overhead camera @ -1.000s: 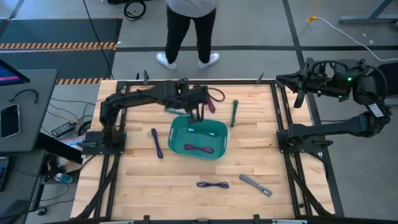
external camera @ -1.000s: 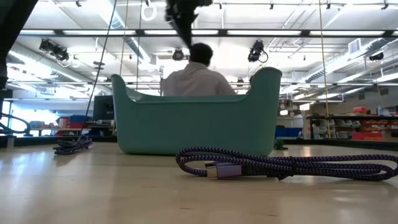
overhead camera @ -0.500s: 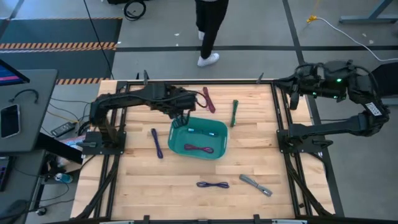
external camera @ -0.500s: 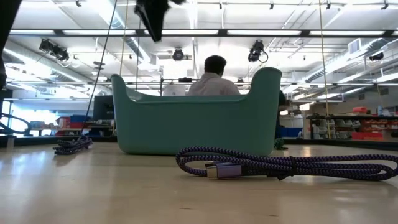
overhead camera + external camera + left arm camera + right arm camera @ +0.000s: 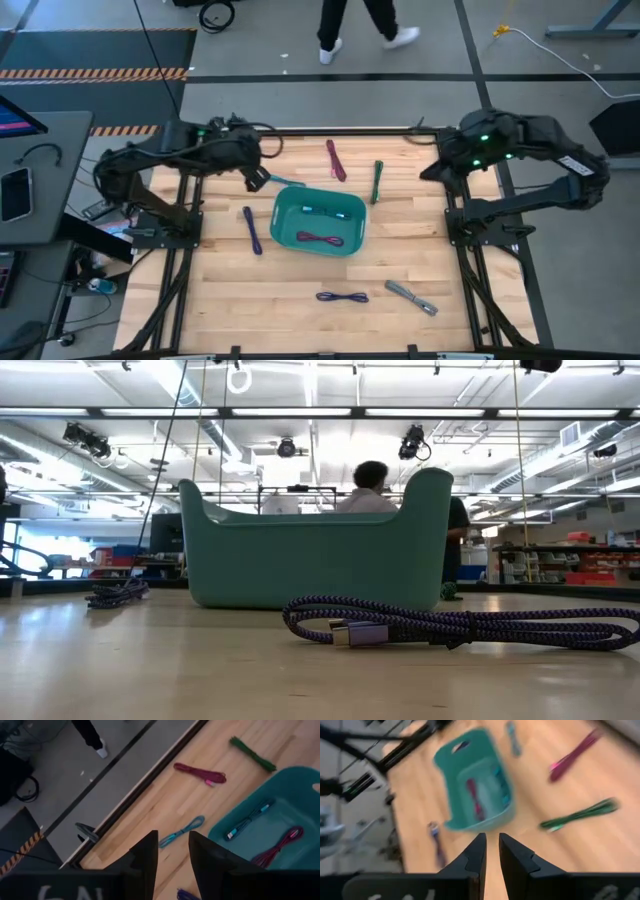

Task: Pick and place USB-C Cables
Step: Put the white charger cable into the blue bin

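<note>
Two cables lie in the teal plastic bin [image 5: 320,223]: a maroon cable [image 5: 278,847] and a teal cable [image 5: 248,820], seen only from above. Nearest in the low view, a purple braided cable [image 5: 450,626] stretches sideways. Beyond the bin, a green cable [image 5: 377,181] runs front-to-back. Left gripper [image 5: 172,851] hovers, fingers apart; right gripper [image 5: 490,851] hovers, slightly parted.

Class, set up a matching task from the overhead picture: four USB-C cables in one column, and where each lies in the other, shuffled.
Cables:
1. green cable
2. grey cable
3. red cable
4. teal cable

Places:
A. inside the teal bin
B. on the table beside the bin's right far corner
C. on the table, near edge, right of a purple cable
D. on the table at the bin's left far corner

Pairs: 1-B, 2-C, 3-A, 4-D
</note>
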